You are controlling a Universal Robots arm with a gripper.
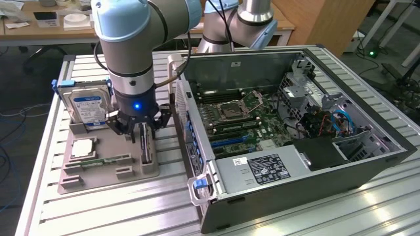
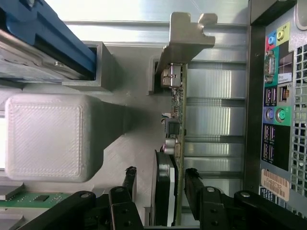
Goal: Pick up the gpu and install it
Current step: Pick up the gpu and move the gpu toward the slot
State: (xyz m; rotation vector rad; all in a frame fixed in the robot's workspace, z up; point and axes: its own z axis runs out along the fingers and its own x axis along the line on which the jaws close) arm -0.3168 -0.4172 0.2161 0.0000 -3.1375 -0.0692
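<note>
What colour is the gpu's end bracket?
Pale silver-grey metal. The bracket shows best in the wrist view.

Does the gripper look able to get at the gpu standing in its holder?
Probably yes: the open gripper is right over the gpu, with one finger on each side of the upright card and nothing between them.

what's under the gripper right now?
The gpu stands on edge in the grey holder, straddled by the open gripper. Its lower edge is hidden inside the holder.
</note>
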